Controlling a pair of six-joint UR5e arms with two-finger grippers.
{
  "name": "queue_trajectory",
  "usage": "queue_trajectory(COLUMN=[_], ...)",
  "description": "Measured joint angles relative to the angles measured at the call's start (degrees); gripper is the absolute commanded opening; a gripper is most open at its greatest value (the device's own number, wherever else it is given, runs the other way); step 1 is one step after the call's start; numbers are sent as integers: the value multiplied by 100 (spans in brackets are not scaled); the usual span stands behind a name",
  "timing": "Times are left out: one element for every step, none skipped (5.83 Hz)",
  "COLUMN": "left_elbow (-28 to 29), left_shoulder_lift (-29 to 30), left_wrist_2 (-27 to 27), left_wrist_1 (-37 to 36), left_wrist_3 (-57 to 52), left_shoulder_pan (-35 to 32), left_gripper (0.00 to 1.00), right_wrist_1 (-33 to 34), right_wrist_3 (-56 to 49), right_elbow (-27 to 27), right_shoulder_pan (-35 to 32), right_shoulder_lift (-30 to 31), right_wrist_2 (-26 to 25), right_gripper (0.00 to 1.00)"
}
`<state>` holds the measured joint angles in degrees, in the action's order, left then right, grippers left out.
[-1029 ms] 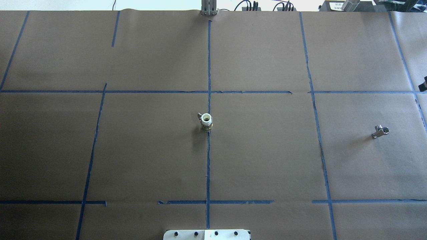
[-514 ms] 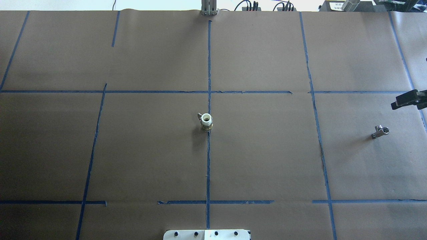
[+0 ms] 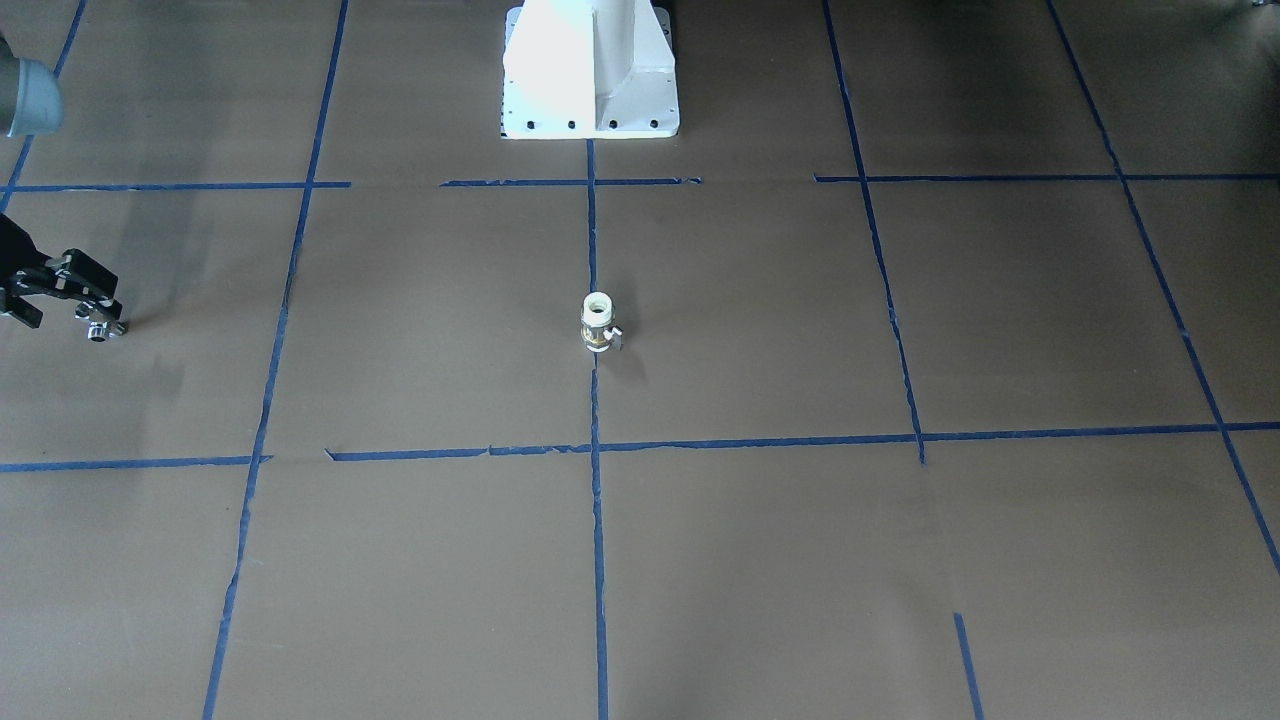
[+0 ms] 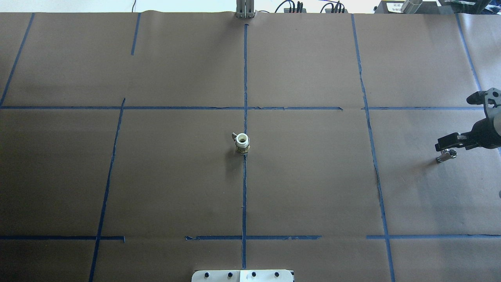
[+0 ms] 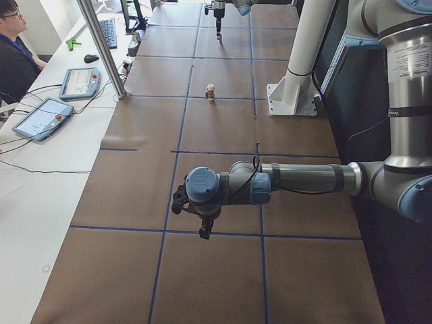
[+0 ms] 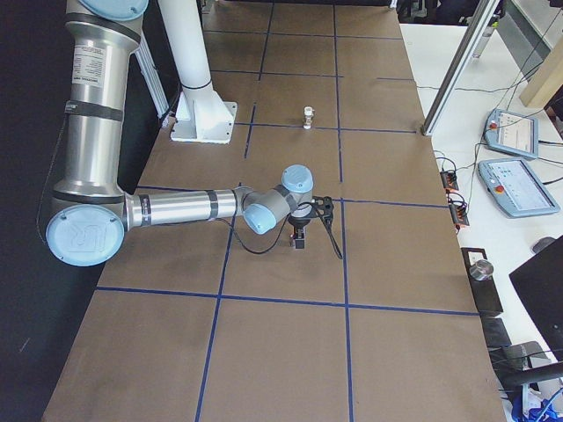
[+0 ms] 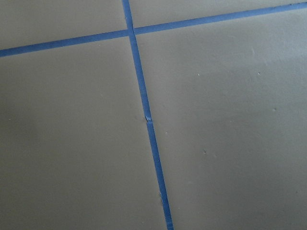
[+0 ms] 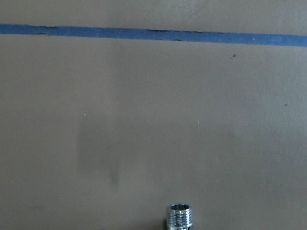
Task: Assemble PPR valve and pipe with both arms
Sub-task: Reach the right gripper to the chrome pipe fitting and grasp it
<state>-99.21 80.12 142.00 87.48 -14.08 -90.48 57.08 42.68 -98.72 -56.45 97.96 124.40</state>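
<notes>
The PPR valve (image 4: 242, 143), with white ends and a brass middle, stands upright at the table's centre on a blue tape line; it also shows in the front view (image 3: 597, 322). The chrome T-shaped pipe (image 4: 446, 155) lies at the right side, and one threaded end of it shows at the bottom edge of the right wrist view (image 8: 181, 216). My right gripper (image 4: 444, 145) hangs just above the pipe, open and empty; the front view (image 3: 65, 308) shows its fingers apart. My left gripper (image 5: 202, 231) shows only in the exterior left view, high over bare table far from the valve; I cannot tell its state.
The white robot base plate (image 4: 242, 276) sits at the near table edge. A metal post (image 4: 244, 9) stands at the far edge. An operator (image 5: 13, 61) and teach pendants (image 5: 40, 118) are beside the table. Blue tape lines cross the brown paper.
My right gripper has come in from the right edge and moved down and left until it hangs over the pipe. The valve and the pipe have not moved.
</notes>
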Motion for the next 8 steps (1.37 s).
queue_trajectory(left_elbow=[3, 5, 4, 0, -1, -2, -2, 0], left_shoulder_lift=[-1, -3, -5, -5, -4, 1, 2, 3], left_wrist_2=[-4, -5, -6, -6, -6, -6, -6, -6], left_wrist_1=[4, 5, 5, 3, -1, -3, -3, -3], left_wrist_3=[2, 2, 2, 2, 5, 9, 10, 11], left_shoulder_pan=[0, 0, 0, 0, 2, 4, 4, 4], left_gripper=[100, 100, 100, 100, 100, 100, 100, 100], right_wrist_1=[-3, -4, -1, 3, 4, 11, 30, 60], right_wrist_3=[6, 5, 4, -1, -10, -12, -17, -23], right_elbow=[14, 38, 62, 81, 92, 86, 62, -9], right_shoulder_pan=[88, 116, 121, 122, 116, 112, 105, 98], right_shoulder_lift=[9, 7, 8, 14, 18, 19, -3, -36], right_wrist_2=[-64, -81, -81, -71, -56, -32, -7, 19], right_gripper=[95, 71, 15, 4, 0, 0, 0, 0])
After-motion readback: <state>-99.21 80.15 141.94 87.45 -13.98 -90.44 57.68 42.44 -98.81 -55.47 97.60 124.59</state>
